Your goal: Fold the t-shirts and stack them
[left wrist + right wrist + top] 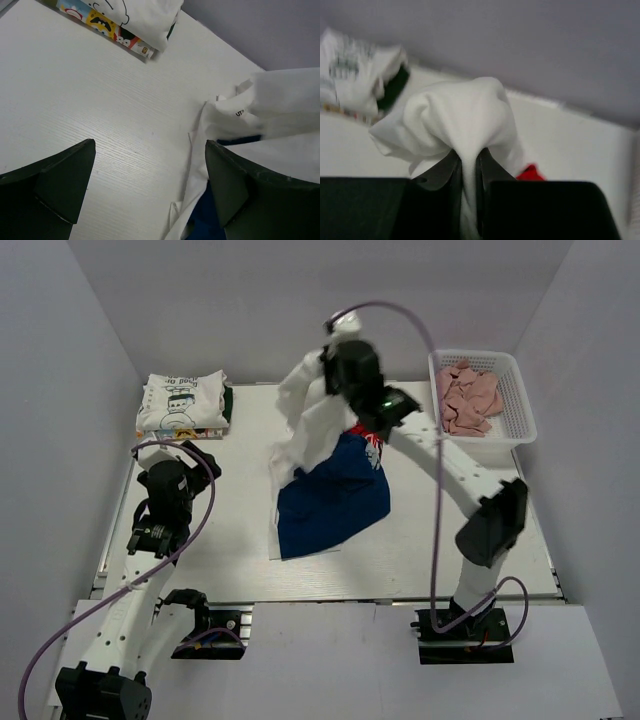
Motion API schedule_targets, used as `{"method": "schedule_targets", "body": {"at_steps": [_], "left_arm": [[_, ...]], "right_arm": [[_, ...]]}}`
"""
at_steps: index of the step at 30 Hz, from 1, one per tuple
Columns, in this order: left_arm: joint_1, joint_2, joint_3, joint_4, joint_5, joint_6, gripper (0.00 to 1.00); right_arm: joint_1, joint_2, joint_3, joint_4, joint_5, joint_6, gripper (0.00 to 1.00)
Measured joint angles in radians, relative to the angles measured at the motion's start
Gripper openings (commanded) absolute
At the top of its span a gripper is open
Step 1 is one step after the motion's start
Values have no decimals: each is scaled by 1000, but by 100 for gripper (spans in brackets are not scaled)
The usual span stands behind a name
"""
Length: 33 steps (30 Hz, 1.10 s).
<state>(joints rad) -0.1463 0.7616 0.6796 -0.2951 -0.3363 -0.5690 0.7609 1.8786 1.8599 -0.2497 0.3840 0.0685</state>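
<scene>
1. Table (240, 455): the task looks partly done. One folded pile is finished at the far left corner, and two tees at centre are unfolded.
2. Blue tee (335, 502): lies crumpled on the table at centre, not folded. A white edge shows along its left side; I cannot tell which garment that belongs to.
3. White tee (308, 418): drawn up off the table in a bunched column, with its lower part draped over the far end of the blue tee. A red print (366, 436) shows near where the two meet. It is not spread flat and not folded.
4. Stack (183, 405): folded white tees with cartoon print, plus a dark layer at its right edge. It sits square and well apart from the centre heap.
5. Basket (522, 410): far right, holds pink cloth (468, 400), untouched.
6. Right gripper (468, 160): raised above the far centre of the table. Its jaws are nearly together, pinching a fold of the white tee, which balloons above the fingertips and hangs below them.
7. Left gripper (150, 172): jaws spread wide, nothing held. It hovers over bare table left of the heap; the white tee's near edge lies just beyond its right finger, not touching.
8. Judgement: remaining work is to spread, fold and stack the white tee, then the blue.
</scene>
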Motion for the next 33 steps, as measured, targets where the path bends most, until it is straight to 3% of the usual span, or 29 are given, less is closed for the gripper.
{"method": "schedule_targets", "body": {"at_steps": [4,9,11,21,31,32,33], "left_arm": [[0,-9,0,-12,-25,-16,100],[0,-10,0,-21,-48,-23,100],[0,-9,0,-21,-57,-24,100],[1,39,16,-41,-85,-26,100],[1,111,23,-38,-84,-26,100],[1,122,26,-42,-82,-26,100],[1,133,30,-45,-82,-26,100]], "right_arm": [[-134,-138,128,75,70,-32,0],[-340,-152,328,154,176,-101,0],[-386,-152,338,169,190,-114,0],[-679,2,331,209,61,-148,0],[-823,246,32,245,-84,-135,0],[-829,280,24,242,-81,-127,29],[-834,307,21,235,-72,-119,53]]}}
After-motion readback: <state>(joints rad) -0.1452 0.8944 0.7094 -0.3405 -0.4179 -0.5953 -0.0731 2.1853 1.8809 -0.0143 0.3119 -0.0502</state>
